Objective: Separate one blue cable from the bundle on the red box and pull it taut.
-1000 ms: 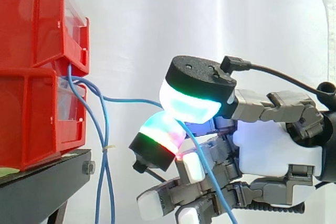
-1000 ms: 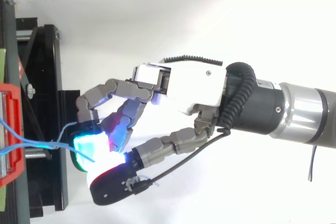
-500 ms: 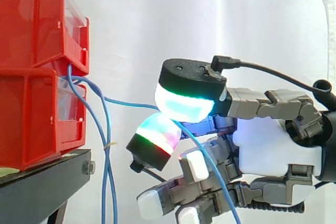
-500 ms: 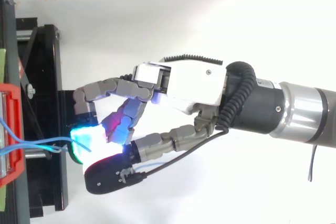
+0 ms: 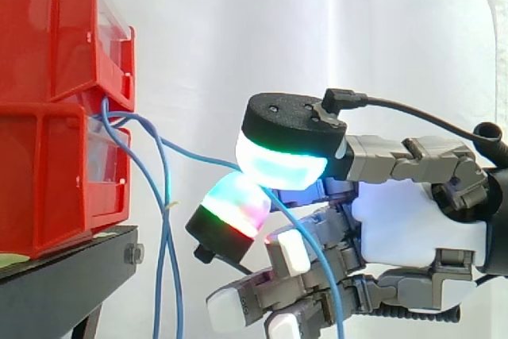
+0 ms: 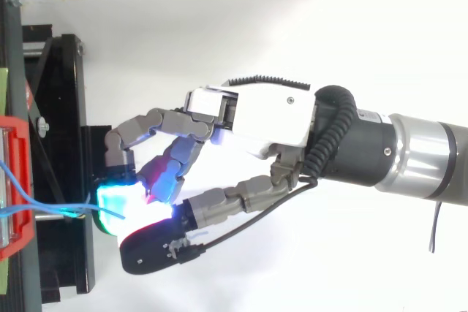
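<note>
The hand (image 5: 413,228) is hovering to the right of the red bins (image 5: 48,180), apart from them, level with the lower bin. It is pinching one blue cable (image 5: 190,154) between two glowing fingertips (image 5: 282,168), with the other fingers curling loosely beneath. The cable is coming out from the gap between the two bins, arching slightly and sloping down to the pinch. It is not running quite straight. Past the pinch it is curving down across the lower fingers. The other blue strands (image 5: 167,260) are hanging just right of the bins, in front of the black stand (image 5: 71,263).
</note>
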Controlling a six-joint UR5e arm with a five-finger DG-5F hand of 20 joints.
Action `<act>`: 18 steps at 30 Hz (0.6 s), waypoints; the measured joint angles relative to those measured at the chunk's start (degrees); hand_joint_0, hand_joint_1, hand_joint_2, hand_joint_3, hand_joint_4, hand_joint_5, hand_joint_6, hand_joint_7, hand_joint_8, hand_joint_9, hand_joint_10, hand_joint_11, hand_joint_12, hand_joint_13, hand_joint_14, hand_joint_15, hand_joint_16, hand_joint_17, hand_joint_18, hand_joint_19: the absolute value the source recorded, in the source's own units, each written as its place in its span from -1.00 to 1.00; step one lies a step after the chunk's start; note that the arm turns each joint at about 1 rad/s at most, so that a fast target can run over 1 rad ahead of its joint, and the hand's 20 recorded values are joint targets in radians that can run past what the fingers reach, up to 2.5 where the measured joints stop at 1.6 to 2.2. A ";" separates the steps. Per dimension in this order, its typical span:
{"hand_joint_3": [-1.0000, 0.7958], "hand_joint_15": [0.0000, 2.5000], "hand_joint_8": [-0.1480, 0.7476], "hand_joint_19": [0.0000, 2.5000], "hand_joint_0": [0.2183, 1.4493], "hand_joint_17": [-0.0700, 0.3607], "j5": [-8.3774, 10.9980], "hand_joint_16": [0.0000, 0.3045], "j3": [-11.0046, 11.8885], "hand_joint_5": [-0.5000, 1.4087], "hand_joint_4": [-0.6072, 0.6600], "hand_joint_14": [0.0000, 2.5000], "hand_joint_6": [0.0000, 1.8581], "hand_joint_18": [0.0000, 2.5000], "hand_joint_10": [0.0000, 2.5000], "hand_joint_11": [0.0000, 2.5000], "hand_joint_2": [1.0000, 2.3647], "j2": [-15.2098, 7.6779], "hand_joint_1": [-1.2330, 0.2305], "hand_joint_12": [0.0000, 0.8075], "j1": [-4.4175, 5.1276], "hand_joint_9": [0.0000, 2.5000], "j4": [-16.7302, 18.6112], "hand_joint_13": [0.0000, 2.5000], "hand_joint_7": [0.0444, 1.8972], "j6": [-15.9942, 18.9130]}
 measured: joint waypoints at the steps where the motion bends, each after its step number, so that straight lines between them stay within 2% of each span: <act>1: 0.18 -0.80 0.04 -0.75 -0.41 -0.15 0.00 -0.67 0.00 -0.63 -0.02 -0.99 -0.09 -0.27 -0.99 -0.58 -0.98 0.00 -0.42 0.04 0.02 -0.04 0.00 -0.32 0.20 0.00; 8: 0.23 -0.80 0.03 -0.75 -0.40 -0.15 0.03 -0.67 -0.01 -0.62 -0.13 -0.99 -0.07 -0.27 -0.99 -0.57 -0.98 0.00 -0.41 0.02 0.02 -0.02 0.00 -0.32 0.24 0.00; 12: 0.26 -0.80 0.05 -0.76 -0.42 -0.11 0.14 -0.64 -0.01 -0.60 -0.11 -0.99 -0.07 -0.24 -0.99 -0.59 -1.00 0.01 -0.35 0.08 0.01 0.01 0.00 -0.30 0.31 0.00; 15: 0.25 -0.81 0.07 -0.77 -0.44 -0.10 0.16 -0.64 0.00 -0.60 -0.13 -0.99 -0.07 -0.24 -0.99 -0.58 -0.92 0.00 -0.34 0.10 0.01 0.02 0.00 -0.30 0.36 0.00; 18: 0.30 -0.79 0.10 -0.76 -0.38 -0.12 0.17 -0.65 -0.01 -0.60 -0.17 -0.99 -0.06 -0.25 -0.99 -0.55 -1.00 0.00 -0.38 0.08 -0.01 0.01 0.00 -0.31 0.40 0.00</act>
